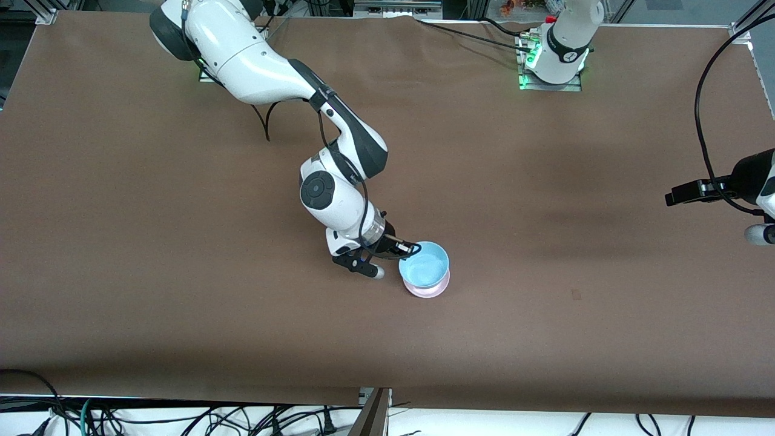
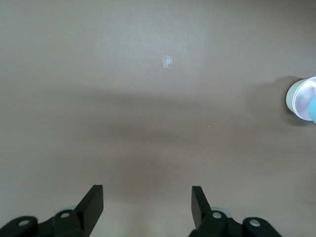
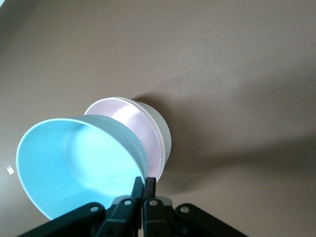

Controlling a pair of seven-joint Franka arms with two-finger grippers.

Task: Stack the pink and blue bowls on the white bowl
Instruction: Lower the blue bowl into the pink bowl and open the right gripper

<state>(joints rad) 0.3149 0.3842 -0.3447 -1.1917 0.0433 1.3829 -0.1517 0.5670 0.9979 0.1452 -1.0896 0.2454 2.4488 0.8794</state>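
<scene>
My right gripper (image 1: 407, 249) is shut on the rim of the light blue bowl (image 1: 424, 264) and holds it tilted just over the pink bowl (image 1: 431, 291). In the right wrist view the closed fingertips (image 3: 143, 185) pinch the blue bowl's (image 3: 74, 163) rim. The pink bowl (image 3: 129, 117) sits nested inside the white bowl (image 3: 165, 134), which stands on the table. I cannot tell whether the blue bowl touches the pink one. My left gripper (image 2: 147, 197) is open and empty, high above bare table; the stack (image 2: 299, 100) shows at that view's edge.
The brown table (image 1: 181, 272) is bare around the stack. The left arm (image 1: 751, 178) waits at its end of the table, away from the bowls. Cables lie along the table's front edge (image 1: 181, 418).
</scene>
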